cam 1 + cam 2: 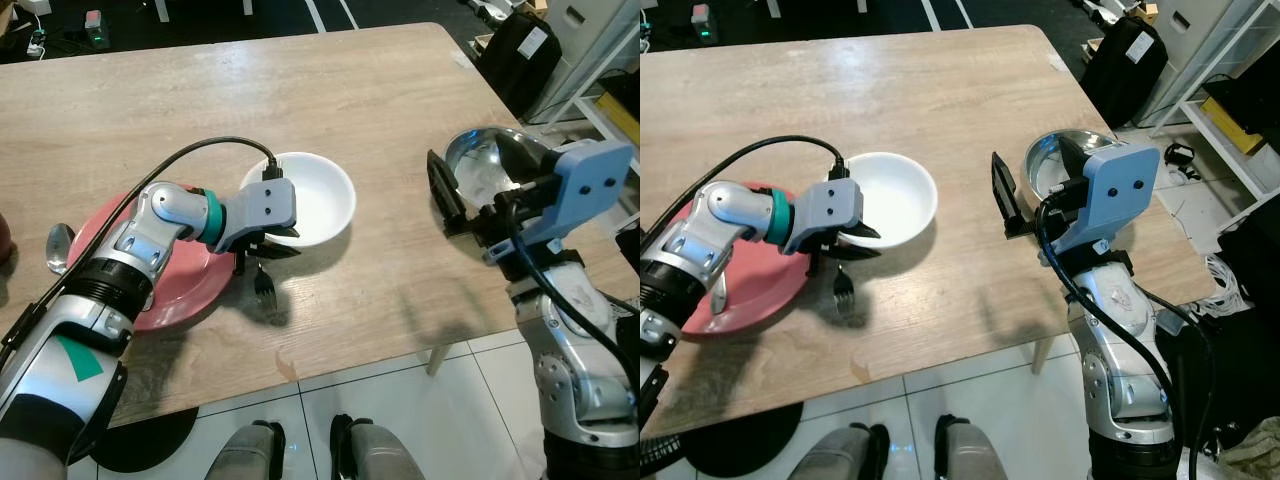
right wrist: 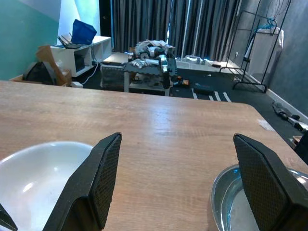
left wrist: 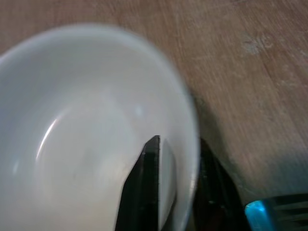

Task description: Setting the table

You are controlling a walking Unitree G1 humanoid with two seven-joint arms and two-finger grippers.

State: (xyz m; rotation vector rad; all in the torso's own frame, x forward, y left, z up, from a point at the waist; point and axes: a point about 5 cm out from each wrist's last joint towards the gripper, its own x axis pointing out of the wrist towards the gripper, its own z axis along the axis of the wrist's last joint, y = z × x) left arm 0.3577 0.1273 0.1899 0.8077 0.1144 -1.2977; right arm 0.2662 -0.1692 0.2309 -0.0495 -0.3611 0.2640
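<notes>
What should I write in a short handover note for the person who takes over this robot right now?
Left gripper: fingers straddle the near rim of the white bowl, one inside, one outside; whether they pinch it is unclear.
Right gripper: open, empty, held above the table beside the steel bowl.
Red plate sits left of the white bowl; a fork lies by the plate, a spoon at its far left.
Left: final places for both bowls.

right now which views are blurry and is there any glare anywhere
Left wrist view: soft and out of focus, the white bowl smeared at its rim. Right wrist view: sharp, with a bright patch on the table. Eye views: clear, glare inside the metal bowl, soft shadows under the left gripper.
</notes>
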